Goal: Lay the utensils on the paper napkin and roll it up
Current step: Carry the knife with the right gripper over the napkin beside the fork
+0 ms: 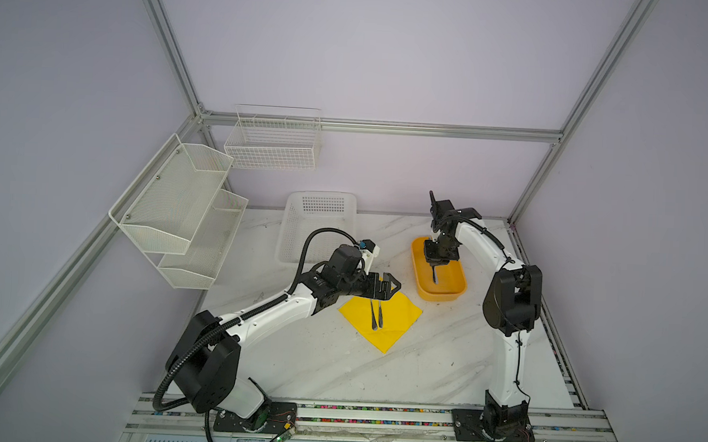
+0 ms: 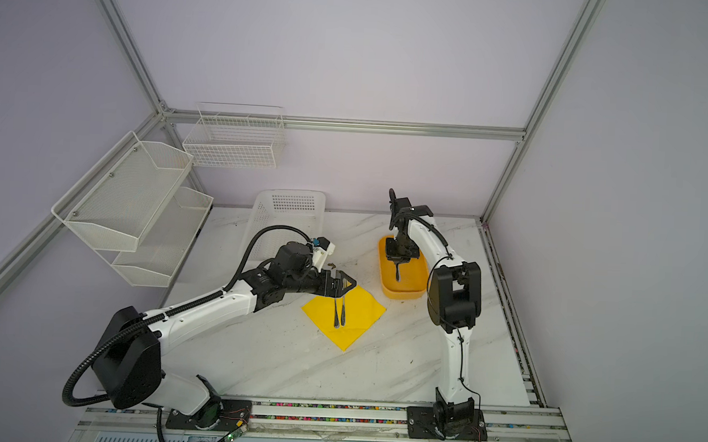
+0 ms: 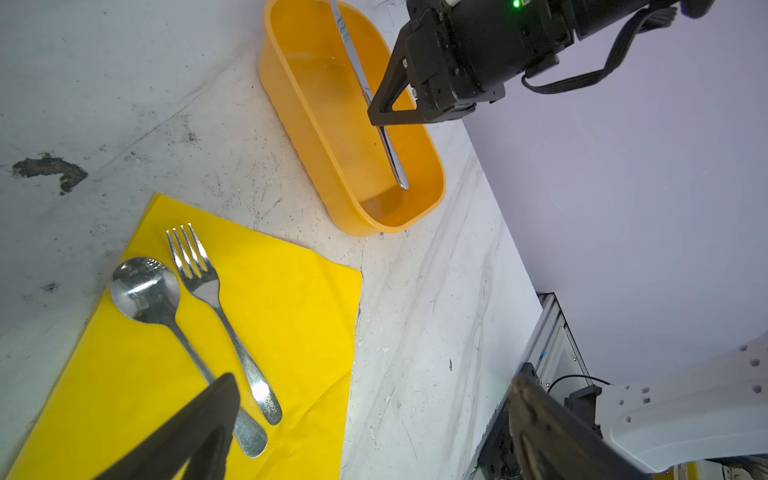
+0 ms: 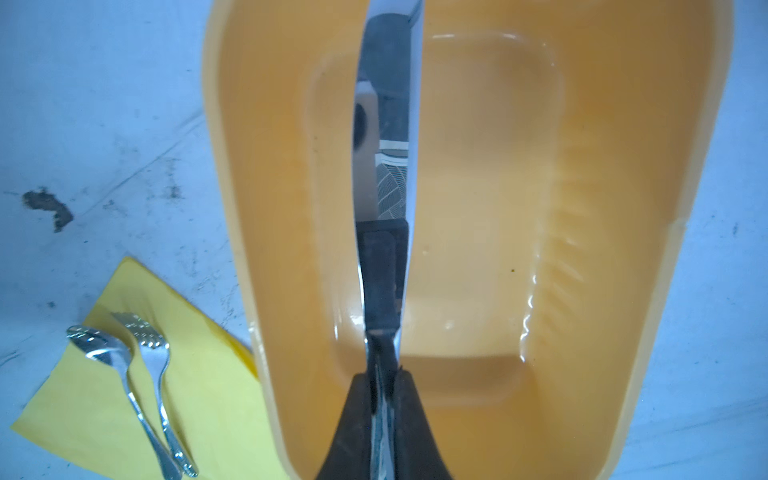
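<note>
The yellow paper napkin (image 1: 397, 315) (image 2: 360, 311) lies flat on the marble table. A silver spoon (image 3: 145, 291) and fork (image 3: 203, 282) rest side by side on it, also seen in the right wrist view as spoon (image 4: 104, 349) and fork (image 4: 153, 353). My left gripper (image 1: 388, 288) (image 2: 342, 286) (image 3: 374, 386) hovers wide open over their heads, holding nothing. My right gripper (image 1: 436, 261) (image 2: 400, 261) (image 3: 374, 118) (image 4: 384, 378) is shut on the knife (image 3: 353, 54) (image 4: 386, 166) inside the orange tub (image 1: 461, 288) (image 3: 291, 104). The knife is tilted, its lower end near the tub's floor.
A white plastic basket (image 1: 319, 212) stands at the back of the table, behind the left arm. A mesh shelf (image 1: 178, 204) and a wire basket (image 1: 273, 143) hang on the left and back walls. A dark stain (image 3: 50, 170) marks the table beside the napkin.
</note>
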